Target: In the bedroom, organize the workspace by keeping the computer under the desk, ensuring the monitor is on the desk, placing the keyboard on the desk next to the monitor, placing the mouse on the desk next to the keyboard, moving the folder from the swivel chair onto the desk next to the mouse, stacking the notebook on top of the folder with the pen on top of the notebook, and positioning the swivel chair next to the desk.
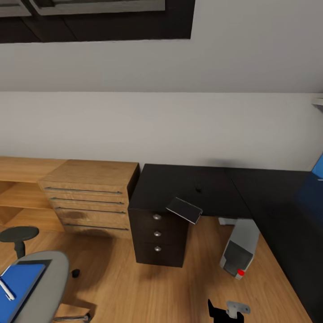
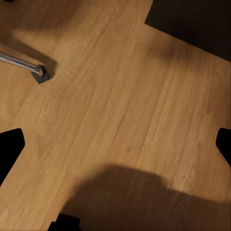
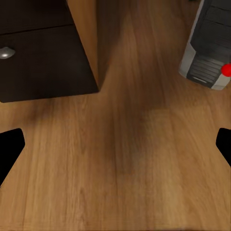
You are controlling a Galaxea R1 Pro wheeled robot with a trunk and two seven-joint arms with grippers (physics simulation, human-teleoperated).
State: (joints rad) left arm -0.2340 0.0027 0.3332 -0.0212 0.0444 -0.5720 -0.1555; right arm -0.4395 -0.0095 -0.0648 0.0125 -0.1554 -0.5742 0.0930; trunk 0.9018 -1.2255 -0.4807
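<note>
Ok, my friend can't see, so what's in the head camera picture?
A black desk stands against a white wall, with the grey computer on the wooden floor beneath it. At lower left, a swivel chair holds a blue folder with a white pen on it.

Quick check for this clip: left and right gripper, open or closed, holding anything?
Left gripper: open, fingertips wide apart over bare wooden floor, holding nothing.
Right gripper: open, empty, over the floor near the computer.
</note>
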